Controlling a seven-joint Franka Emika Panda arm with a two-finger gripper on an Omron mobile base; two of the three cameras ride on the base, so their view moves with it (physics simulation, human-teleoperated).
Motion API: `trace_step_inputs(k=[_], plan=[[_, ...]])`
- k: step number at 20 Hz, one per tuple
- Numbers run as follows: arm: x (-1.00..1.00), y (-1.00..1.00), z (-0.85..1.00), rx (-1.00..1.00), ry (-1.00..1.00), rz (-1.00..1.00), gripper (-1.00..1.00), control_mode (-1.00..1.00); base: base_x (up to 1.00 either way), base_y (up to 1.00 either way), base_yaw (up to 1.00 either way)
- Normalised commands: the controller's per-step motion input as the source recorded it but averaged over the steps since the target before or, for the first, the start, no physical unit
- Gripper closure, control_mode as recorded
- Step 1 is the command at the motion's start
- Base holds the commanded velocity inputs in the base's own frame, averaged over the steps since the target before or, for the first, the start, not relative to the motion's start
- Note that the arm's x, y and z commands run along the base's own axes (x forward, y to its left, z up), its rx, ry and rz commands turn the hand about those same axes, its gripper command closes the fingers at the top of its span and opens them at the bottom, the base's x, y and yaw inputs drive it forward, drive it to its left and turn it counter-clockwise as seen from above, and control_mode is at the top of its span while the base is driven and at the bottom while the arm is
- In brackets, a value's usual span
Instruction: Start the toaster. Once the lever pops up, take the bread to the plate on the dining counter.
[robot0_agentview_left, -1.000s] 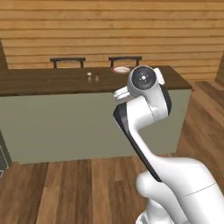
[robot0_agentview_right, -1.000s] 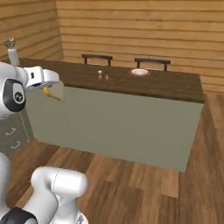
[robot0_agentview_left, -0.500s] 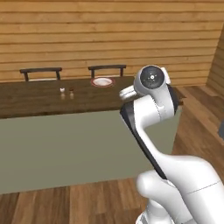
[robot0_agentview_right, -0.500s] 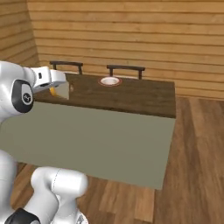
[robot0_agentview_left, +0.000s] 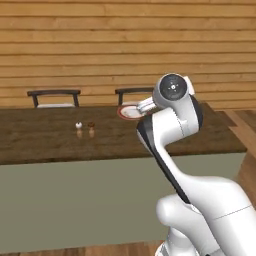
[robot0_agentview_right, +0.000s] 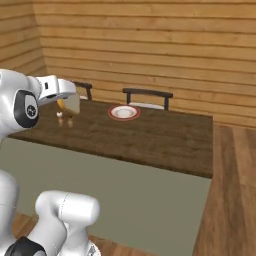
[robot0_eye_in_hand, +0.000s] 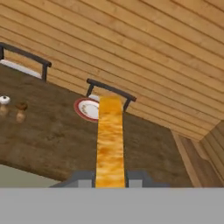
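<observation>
**Chairs, shakers and plank walls**

Two dark chairs stand behind the long worktop, against the wall: one chair toward the left, the other chair nearer the middle, each with a pale seat. A white shaker and a brown shaker sit just beside each other on the wood top. Horizontal plank walls close the room; a wood floor runs alongside.

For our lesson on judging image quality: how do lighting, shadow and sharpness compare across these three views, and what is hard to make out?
Left base view: flat, even light, no glare; plate partly hidden behind the arm. Right base view: the dining counter shows soft grain, and the bread is small and blurry. Hand view: the bread's crust edge runs up the middle, seen edge-on between the shut gripper; the two small shakers look fuzzy.
</observation>
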Motion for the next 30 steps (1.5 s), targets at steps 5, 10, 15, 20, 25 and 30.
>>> trace_step_inputs(k=[5, 10, 15, 20, 25, 30], plan=[[0.00, 0.00, 0.00, 0.00, 0.00, 0.00, 1.00, 1.00, 0.81, 0.00, 0.06], [0.00, 0.00, 0.00, 0.00, 0.00, 0.00, 1.00, 1.00, 0.52, 0.02, 0.00], [0.00, 0.00, 0.00, 0.00, 0.00, 0.00, 1.00, 1.00, 0.25, 0.02, -0.04], [0.51, 0.00, 0.00, 0.05, 0.02, 0.00, 1.00, -1.00, 0.15, 0.00, -0.03], [1.00, -0.18, -0.34, 0.05, 0.27, 0.01, 1.00, -1.00, 0.00, 0.00, 0.00], [1.00, -0.30, -0.74, -0.01, 0.29, 0.09, 1.00, -1.00, 0.00, 0.00, 0.00]])
